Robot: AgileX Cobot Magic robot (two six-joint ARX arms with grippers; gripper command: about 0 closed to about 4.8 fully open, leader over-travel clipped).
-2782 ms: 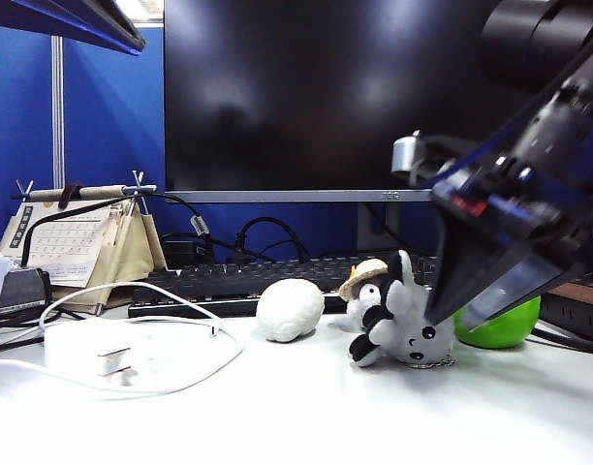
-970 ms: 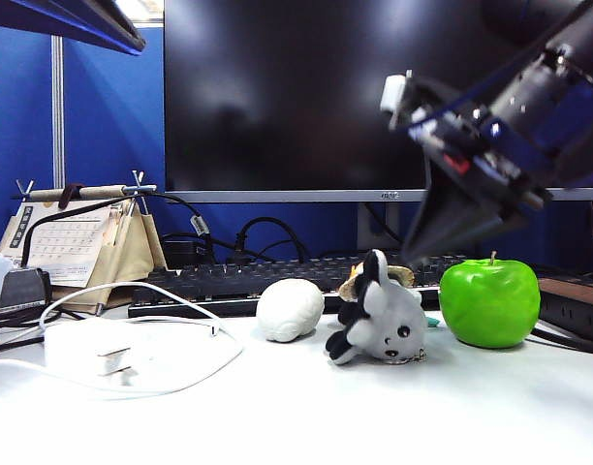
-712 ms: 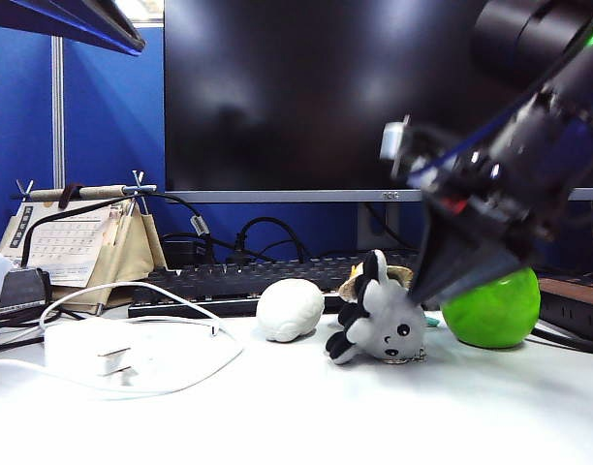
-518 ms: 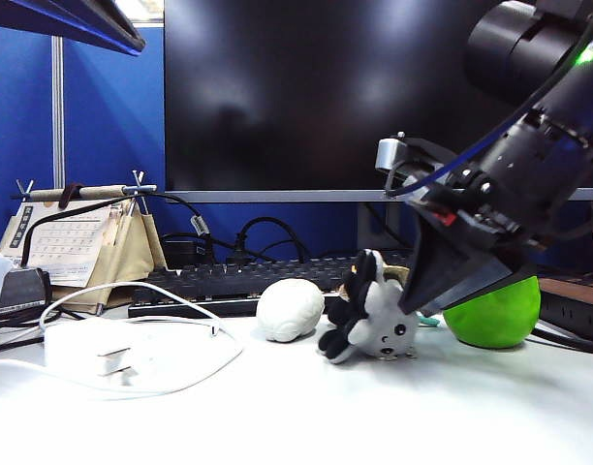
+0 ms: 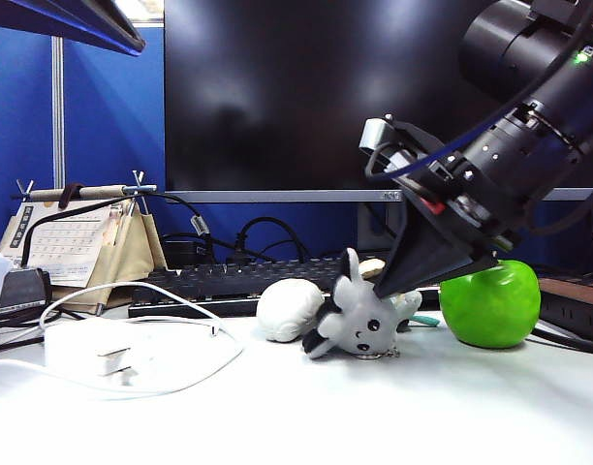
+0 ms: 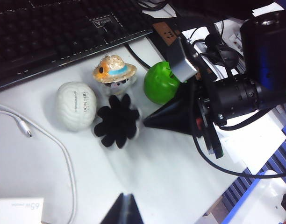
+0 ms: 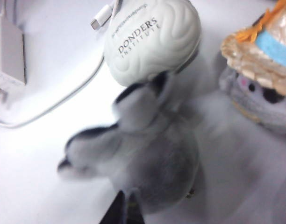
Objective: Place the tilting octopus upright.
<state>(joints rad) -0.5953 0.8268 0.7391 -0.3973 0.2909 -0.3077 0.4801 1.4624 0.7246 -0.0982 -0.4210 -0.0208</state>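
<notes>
On the desk (image 5: 296,417), the white lump (image 5: 289,309) touches the octopus (image 5: 359,318), which lies tipped, tentacles toward the lump. The right gripper (image 5: 384,288), jaws pressed together and empty, touches its far side; the left gripper (image 6: 125,205), seemingly closed, hangs well away.

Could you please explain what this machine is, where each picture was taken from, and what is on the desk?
It is a two-armed robot, each arm ending in jaws. One picture looks across the desk; the other two come from cameras on the wrists. The right gripper, jaws shut, presses its tip against the toppled grey octopus, holding nothing. The left gripper hovers above, also shut and empty. From above, the octopus shows its black underside. Around it lie a white brain-shaped lump, a straw-hatted penguin, a green apple, a keyboard, and a white charger.
</notes>
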